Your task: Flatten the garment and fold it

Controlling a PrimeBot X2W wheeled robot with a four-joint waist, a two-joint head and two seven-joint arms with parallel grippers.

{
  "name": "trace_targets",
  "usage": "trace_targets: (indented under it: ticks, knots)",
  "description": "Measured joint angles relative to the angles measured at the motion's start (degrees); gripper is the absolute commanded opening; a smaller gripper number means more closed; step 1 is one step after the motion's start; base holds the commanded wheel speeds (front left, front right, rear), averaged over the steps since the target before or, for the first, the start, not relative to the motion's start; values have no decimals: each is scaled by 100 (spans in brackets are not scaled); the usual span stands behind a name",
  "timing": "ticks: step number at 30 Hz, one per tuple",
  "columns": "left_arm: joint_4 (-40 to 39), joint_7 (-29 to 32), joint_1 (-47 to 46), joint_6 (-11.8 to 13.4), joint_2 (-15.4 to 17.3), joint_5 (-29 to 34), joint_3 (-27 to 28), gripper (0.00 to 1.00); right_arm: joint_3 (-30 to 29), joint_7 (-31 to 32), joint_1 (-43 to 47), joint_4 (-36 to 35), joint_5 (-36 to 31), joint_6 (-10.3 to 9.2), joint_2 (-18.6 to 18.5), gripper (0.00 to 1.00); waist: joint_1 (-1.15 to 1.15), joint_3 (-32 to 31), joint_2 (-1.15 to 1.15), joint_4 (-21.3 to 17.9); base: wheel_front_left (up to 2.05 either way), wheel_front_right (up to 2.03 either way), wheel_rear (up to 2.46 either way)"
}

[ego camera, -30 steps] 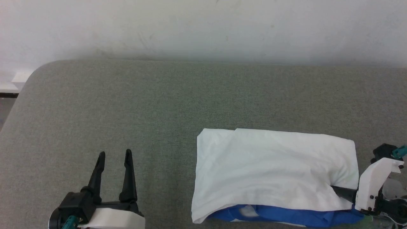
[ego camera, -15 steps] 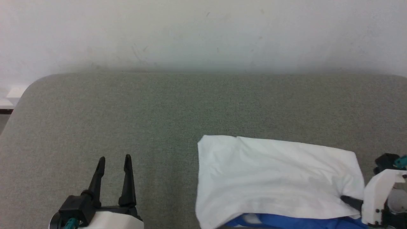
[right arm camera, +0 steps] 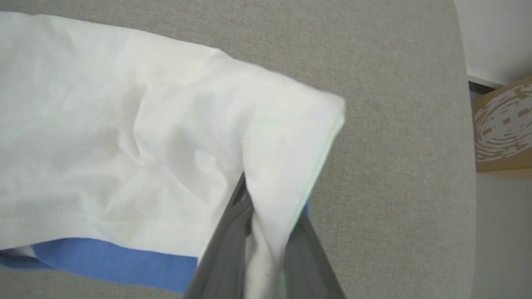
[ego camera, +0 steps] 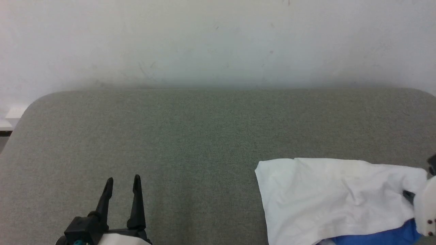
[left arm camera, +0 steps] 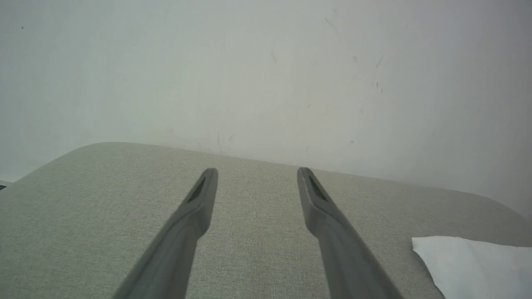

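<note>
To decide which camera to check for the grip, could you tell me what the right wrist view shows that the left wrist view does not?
Right wrist view's own: the right gripper shut on the garment at its white edge, blue fabric beneath, a cardboard box. Left wrist view's own: the open left gripper, apart from the cloth. Shared: the garment, the grey surface.
</note>
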Motion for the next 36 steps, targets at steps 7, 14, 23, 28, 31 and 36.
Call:
trace_targets:
  ticks: [7,14,23,28,31,36]
  knots:
    - [7,0,-2,-46,-59,41,23,100,699,397,-586,-946,-116,0,573,0,0,-43,0,-29,0,0,0]
    - [23,0,-15,-99,-90,43,9,100,1468,771,-704,-825,49,0,1822,0,0,-38,0,67,0,0,0]
    - [65,0,-110,-153,-126,70,2,100,1652,0,-788,390,-110,0,2942,100,0,144,0,205,0,0,0]
    - [70,0,-129,-153,-136,82,48,100,2002,-768,-821,97,-280,0,2850,100,0,175,0,152,0,0,0]
    - [92,0,-128,-148,-141,86,93,100,2059,-1328,-829,-404,-490,0,2691,100,0,155,0,81,0,0,0]
    - [126,0,-127,-138,-147,99,149,100,1530,-2216,-614,-1313,-1058,0,2551,100,0,108,0,-85,0,0,0]
